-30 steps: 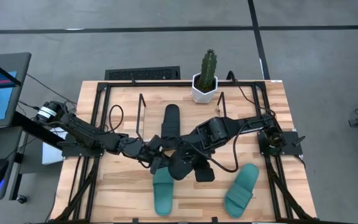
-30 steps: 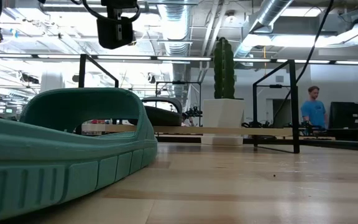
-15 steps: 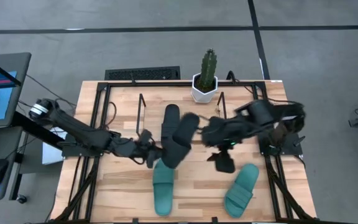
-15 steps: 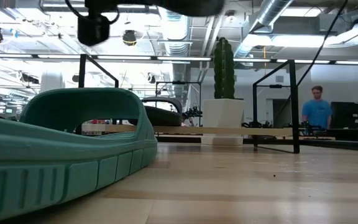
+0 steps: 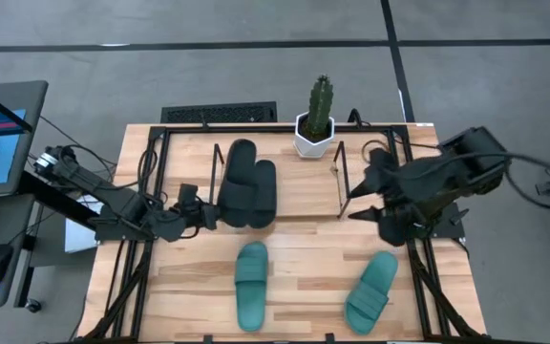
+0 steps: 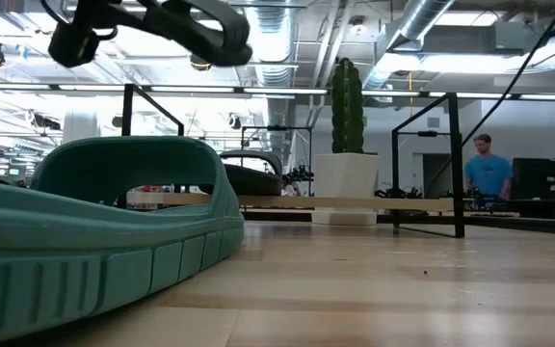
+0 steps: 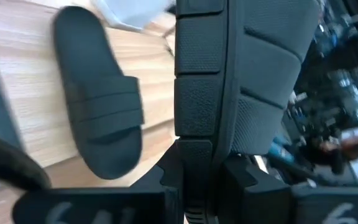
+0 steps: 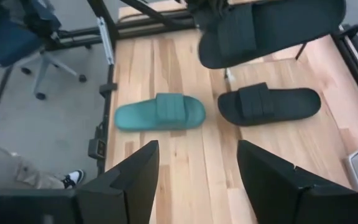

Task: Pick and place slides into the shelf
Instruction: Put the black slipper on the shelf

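While left tool (image 5: 201,212) pinches black slide (image 5: 238,182) over shelf (image 5: 220,167) | right tool (image 5: 359,199) spread, apart

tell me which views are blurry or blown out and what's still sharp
Low view: the near teal slide is soft, and the ceiling lights behind glare white. Left wrist view: the held black slide looms mid-frame, and the room beyond it is smeared. High view: the right arm is motion-blurred, while the cactus stays crisp. Right wrist view: evenly lit, with the second black slide clear.
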{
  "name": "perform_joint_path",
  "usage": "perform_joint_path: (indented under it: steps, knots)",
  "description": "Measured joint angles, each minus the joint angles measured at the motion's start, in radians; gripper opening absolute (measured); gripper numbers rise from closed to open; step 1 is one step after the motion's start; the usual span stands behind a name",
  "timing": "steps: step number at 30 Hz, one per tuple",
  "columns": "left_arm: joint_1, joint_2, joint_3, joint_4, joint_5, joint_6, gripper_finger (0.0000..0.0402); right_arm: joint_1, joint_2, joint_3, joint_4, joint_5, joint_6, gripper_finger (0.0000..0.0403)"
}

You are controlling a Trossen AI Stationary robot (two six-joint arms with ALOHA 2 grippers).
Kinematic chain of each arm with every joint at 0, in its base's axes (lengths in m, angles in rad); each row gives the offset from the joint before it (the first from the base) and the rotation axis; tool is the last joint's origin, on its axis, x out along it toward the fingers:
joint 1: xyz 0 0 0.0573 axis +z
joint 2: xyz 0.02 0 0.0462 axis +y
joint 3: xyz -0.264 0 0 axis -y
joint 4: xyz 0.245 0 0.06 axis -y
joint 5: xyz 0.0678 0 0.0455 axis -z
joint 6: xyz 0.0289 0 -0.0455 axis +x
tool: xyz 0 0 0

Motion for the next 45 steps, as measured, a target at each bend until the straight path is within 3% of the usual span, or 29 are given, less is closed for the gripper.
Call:
perform_joint_path:
  steps: [10, 25, 34, 45]
  knots:
    - [0.061, 0.004, 0.000, 0.004, 0.037, -0.158, 0.0033, -0.006, -0.090, 0.000, 0.000, -0.007, -0.078, 0.0174]
    - [-0.093, 0.162, 0.001, 0.174, -0.017, -0.330, 0.0033, -0.004, -0.213, 0.000, 0.000, -0.036, -0.105, 0.0149]
    - [-0.201, 0.199, 0.001, 0.045, -0.116, -0.524, 0.0033, -0.004, -0.215, 0.000, 0.000, -0.073, -0.097, 0.0139]
    - [-0.188, 0.199, -0.026, -0.080, -0.076, -0.615, 0.0033, 0.004, -0.194, -0.001, 0.000, -0.091, -0.089, 0.0132]
